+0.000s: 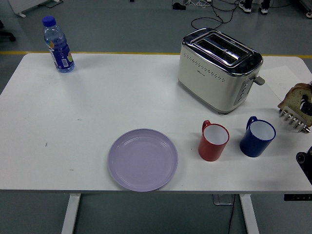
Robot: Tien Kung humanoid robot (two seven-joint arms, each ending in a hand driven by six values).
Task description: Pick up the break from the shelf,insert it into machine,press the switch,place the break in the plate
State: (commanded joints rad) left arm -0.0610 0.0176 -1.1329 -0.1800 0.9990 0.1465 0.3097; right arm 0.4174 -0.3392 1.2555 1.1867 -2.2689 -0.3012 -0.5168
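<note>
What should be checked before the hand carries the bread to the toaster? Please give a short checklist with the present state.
1. Bread slice lifted above the rack at the table's right edge: ok.
2. Right hand grips the slice firmly: it holds the slice and has lifted it, but how firmly cannot be told, the hand is mostly cut off by the picture's edge.
3. Toaster slots empty: ok.
4. Toaster lever is up: ok.
5. Red mug and blue mug clear of the path: ok, they stand nearer than the toaster.
6. Purple plate empty: ok.
</note>
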